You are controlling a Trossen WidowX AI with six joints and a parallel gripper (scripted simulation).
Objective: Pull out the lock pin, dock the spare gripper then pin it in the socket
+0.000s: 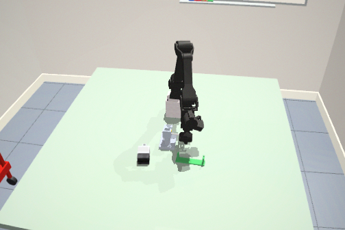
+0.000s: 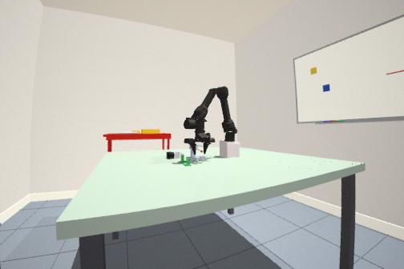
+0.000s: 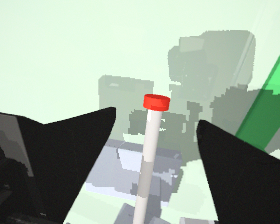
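Observation:
The lock pin has a pale shaft and a red head. It sticks out from the lavender mount. The socket end of the pin is out of the wrist view. My gripper is open, its two black fingers on either side of the pin near its head, with gaps on both sides. In the top view the arm hides the pin's head. The spare gripper, white with a black end, lies on the table left of the mount in the top view.
A green holder with upright ends lies on the table in front of the mount, to the right in the top view. The arm's pale base block stands behind the mount.

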